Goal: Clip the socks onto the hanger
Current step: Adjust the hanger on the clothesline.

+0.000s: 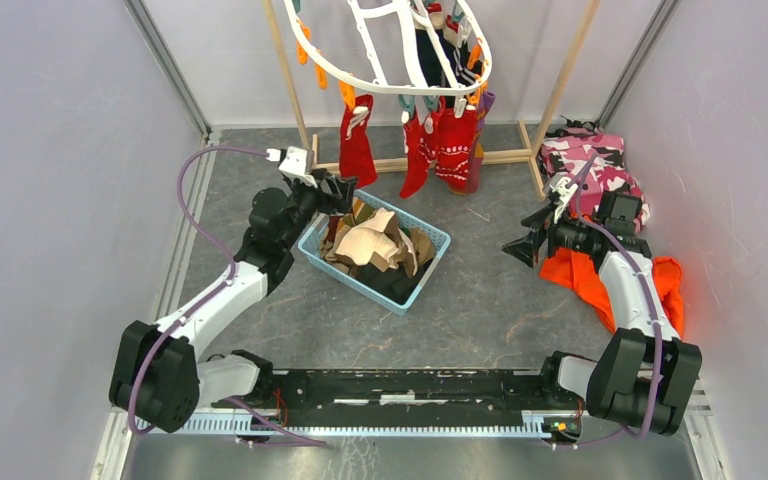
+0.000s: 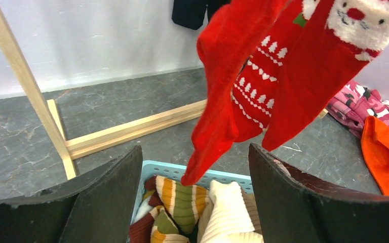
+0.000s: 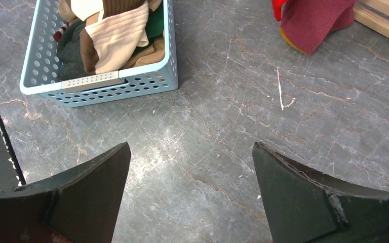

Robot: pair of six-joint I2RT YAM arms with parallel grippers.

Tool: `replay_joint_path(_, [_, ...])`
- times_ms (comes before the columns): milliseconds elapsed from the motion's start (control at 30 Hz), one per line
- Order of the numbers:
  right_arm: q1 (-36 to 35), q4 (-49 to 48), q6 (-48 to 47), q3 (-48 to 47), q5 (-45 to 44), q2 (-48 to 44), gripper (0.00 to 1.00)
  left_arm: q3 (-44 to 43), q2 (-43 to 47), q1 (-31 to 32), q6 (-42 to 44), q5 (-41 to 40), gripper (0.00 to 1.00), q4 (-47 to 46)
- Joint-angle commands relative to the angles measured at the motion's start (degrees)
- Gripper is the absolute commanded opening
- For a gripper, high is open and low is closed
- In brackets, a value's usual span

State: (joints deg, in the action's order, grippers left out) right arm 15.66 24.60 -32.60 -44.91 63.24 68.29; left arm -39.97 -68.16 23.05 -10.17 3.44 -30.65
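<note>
The left gripper (image 1: 343, 198) hangs with jaws spread and nothing between them, over the far left corner of the basket (image 1: 345, 281); its wrist view looks past both fingers (image 2: 106, 202) forward at the hanging red socks, with the heaped socks (image 2: 182, 200) at the bottom edge, so the pile lies just below and slightly ahead of it. The right gripper (image 1: 522, 246) is likewise spread and empty, over bare table (image 3: 223, 116), well apart from the basket on its right side; one short end of the basket faces it. The left arm is plainly the nearer to the loose socks. The pile is crumpled, a cream-and-brown one on top, and no single long axis can be read from it. The hanger (image 1: 380, 87) hangs above and beyond the basket, away from the arm bases; red socks (image 1: 357, 140) already dangle from its clips, toes pointing down. I judge the next move to be a short drop by the left gripper into the pile, then a lift up and away toward the frame.
</note>
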Motion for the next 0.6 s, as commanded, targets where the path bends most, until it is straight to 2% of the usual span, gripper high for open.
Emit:
replay_joint_path(0, [0.3, -1.4, 0.5, 0.1, 2.2, -0.4, 0.96, -3.4, 0.7, -2.6, 2.4, 4.4, 0.82, -3.2])
replay_joint_path(167, [0.2, -1.7, 0.9, 0.2, 2.7, -0.2, 0.96, -7.5, -2.1, -3.7, 3.3, 9.1, 0.77, -3.3])
replay_joint_path(267, [0.2, -1.7, 0.9, 0.2, 2.9, -0.2, 0.96, -9.9, -4.5, -3.6, 3.0, 11.9, 0.68, -3.5])
replay_joint_path(333, [0.2, -1.7, 0.8, 0.3, 3.0, -0.4, 0.96, -11.3, -5.8, -3.7, 2.5, 12.9, 0.57, -3.7])
replay_joint_path(500, [0.2, -1.5, 0.4, 0.7, 3.0, -0.9, 0.96, -13.8, -8.3, -3.6, 0.7, 15.4, 0.14, -4.5])
replay_joint_path(567, [0.2, -1.6, 0.3, 0.8, 3.0, -1.0, 0.96, -15.1, -9.3, -3.6, -0.6, 18.3, 0.05, -4.6])
